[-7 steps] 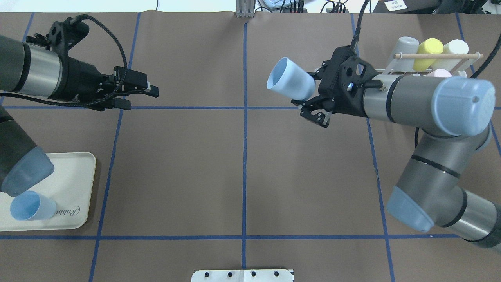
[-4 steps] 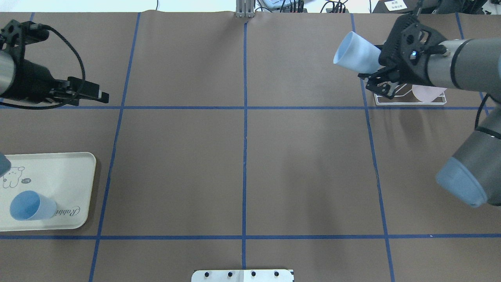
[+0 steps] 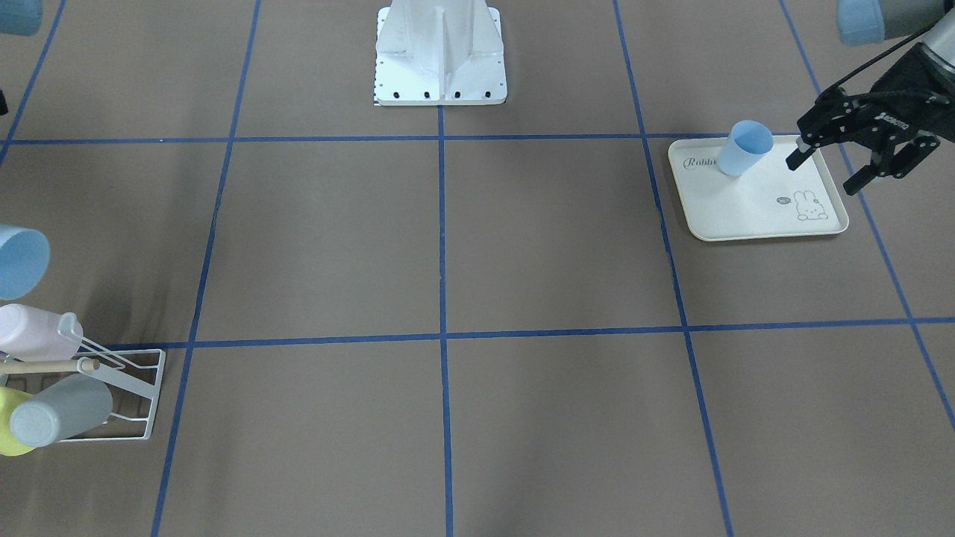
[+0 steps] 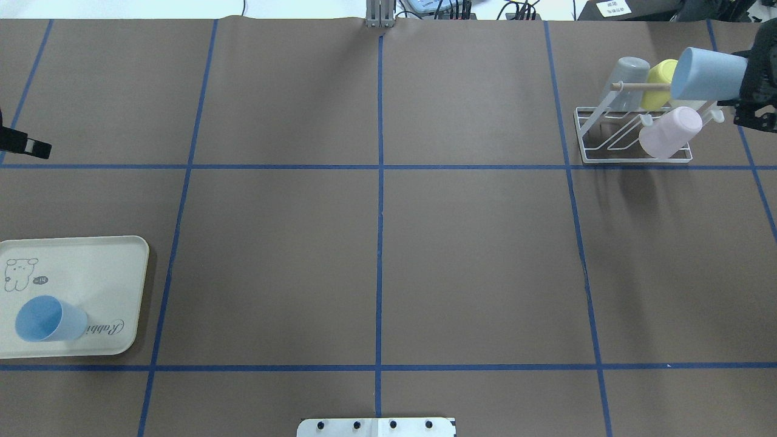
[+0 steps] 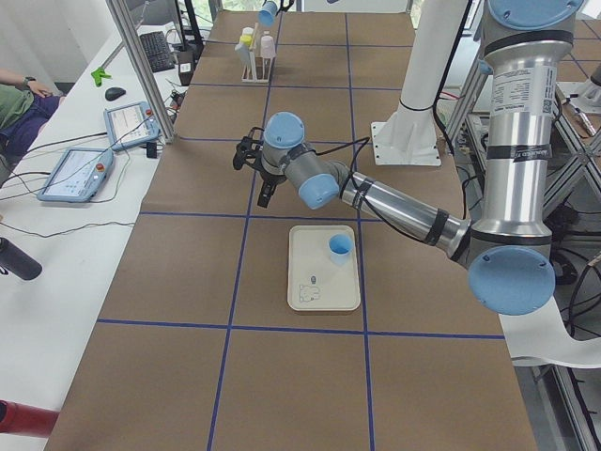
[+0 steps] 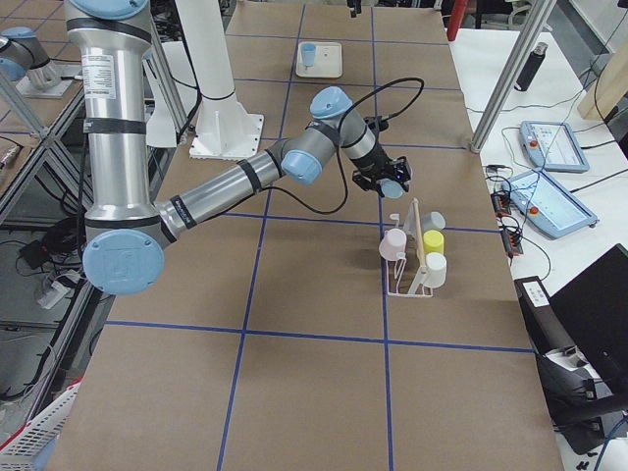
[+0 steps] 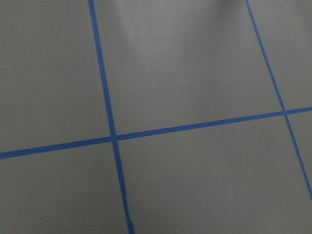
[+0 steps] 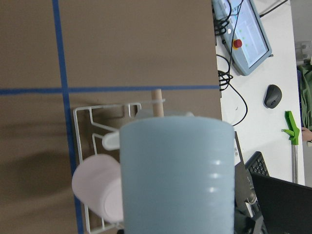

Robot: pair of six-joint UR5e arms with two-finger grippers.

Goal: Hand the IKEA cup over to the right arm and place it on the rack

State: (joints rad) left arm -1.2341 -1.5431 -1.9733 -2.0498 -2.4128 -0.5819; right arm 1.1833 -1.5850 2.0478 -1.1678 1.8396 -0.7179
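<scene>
The right hand grips the smooth pale blue cup at the upper right edge of the overhead view, just above the white wire rack. The left hand hangs open at the far left edge, apart from the cream tray that reads "Rabbi". Wide brown worktop lies between the hands.

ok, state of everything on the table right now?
right gripper: shut on light blue cup
light blue cup: held sideways over the rack, not yet on a prong
left gripper: open, empty
rack: standing, four cups on it
pink cup: hung, tilted
grey cup: hung
yellow cup: hung
cream cup: hung
tray: flat on table
darker blue cup: upright on tray
</scene>
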